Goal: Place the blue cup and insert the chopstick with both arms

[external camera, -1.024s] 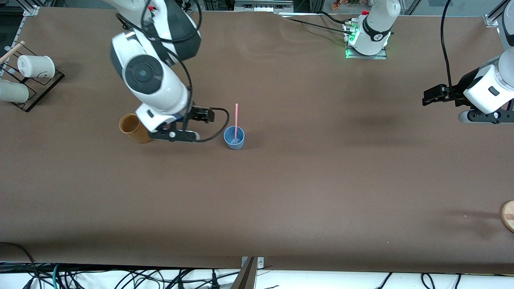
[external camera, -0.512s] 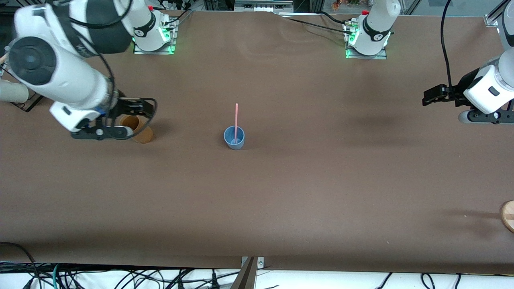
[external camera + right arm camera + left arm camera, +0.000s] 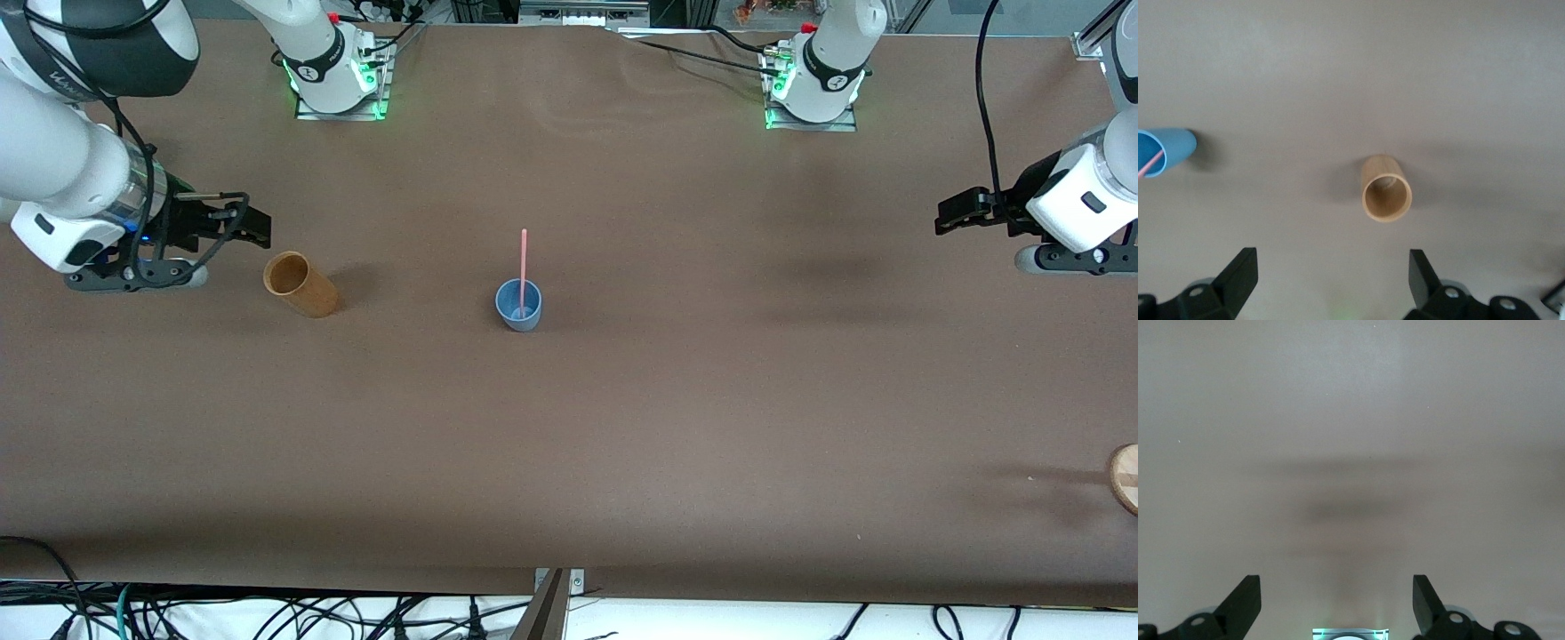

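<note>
Blue cup (image 3: 518, 305) stands upright near the middle of the bench, somewhat toward the right arm's end and well in from every edge; chopstick (image 3: 523, 271) stands in it, lower end inside, upper end leaning toward the base edge. In the right wrist view the blue cup (image 3: 1165, 151) shows with the pink stick (image 3: 1151, 164) crossing its mouth. Change over the last second: my right gripper (image 3: 227, 233), which was high up near the cup, has swung away toward the right arm's end of the bench and now hangs over bare bench between the tan cup (image 3: 300, 284) and that end edge. Its fingers (image 3: 1238, 275) are spread apart and hold nothing. The cup and stick have not shifted through the retreat. My reading: insertion is done and released cleanly; what remains is only parking. My left gripper (image 3: 962, 212) waits over the left arm's end of the bench, fingers (image 3: 1245, 603) apart and empty, with only bare surface beneath. Room: wide open bench all round the blue cup, especially toward the camera-side edge. The tan cup stands beside my right gripper's path, apart from it; a wooden object (image 3: 1125, 478) sits at the left arm's end edge, well clear.
</note>
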Controlling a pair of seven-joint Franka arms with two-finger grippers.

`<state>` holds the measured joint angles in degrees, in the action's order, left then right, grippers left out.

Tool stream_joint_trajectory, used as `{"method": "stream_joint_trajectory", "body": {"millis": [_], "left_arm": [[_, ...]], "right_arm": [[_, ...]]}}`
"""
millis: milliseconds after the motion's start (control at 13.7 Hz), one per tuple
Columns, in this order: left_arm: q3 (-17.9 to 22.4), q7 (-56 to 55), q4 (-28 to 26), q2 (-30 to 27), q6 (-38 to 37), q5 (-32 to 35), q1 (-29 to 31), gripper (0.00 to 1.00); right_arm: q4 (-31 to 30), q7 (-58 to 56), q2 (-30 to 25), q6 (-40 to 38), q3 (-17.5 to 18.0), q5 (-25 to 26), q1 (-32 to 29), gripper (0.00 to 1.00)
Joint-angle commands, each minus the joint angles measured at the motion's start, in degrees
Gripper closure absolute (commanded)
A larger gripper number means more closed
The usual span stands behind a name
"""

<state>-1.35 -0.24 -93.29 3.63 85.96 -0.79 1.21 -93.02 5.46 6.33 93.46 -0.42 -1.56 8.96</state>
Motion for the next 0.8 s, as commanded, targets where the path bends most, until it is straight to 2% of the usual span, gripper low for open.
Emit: {"method": "stream_joint_trajectory", "body": {"millis": [0, 146, 732], "left_arm": [[0.04, 1.2, 1.53, 0.76, -0.35, 0.44, -0.06, 0.0], [0.04, 1.2, 1.53, 0.76, -0.35, 0.44, -0.15, 0.0], [0.04, 1.2, 1.53, 0.76, -0.35, 0.35, -0.15, 0.0]], "right_arm": [[-7.09, -1.06, -6.5, 3.84, 2.44, 0.07, -3.51, 0.0], [-6.83, -1.07, -7.21, 4.01, 4.28, -0.37, -7.54, 0.0], [-6.65, -0.98, -7.3, 3.57, 3.68, 0.42, -7.73, 0.0]]}}
